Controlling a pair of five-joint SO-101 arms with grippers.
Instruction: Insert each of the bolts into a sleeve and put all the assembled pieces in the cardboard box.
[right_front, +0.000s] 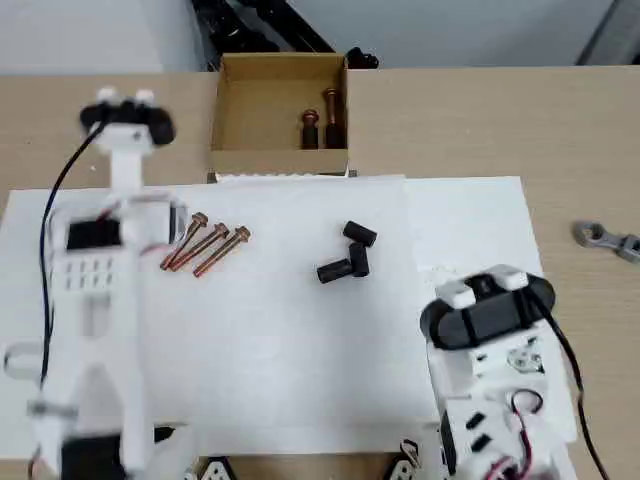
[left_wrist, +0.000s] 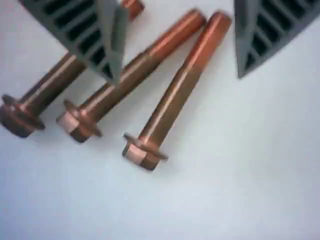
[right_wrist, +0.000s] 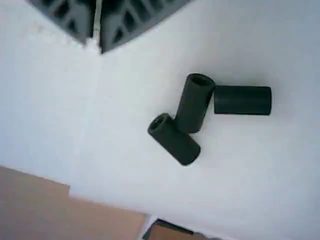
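Status: hovering left gripper (left_wrist: 178, 77) wide open over three copper bolts (left_wrist: 112, 92); holding right gripper (right_wrist: 97, 45) pinched closed, empty, near three black sleeves (right_wrist: 192, 102).

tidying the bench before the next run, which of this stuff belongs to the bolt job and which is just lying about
Part of the job:
- three copper bolts
- three black sleeves
- cardboard box
- two assembled pieces already in the box

Just lying about:
- wrench on the bare table
- white sheet, only a work surface under the parts
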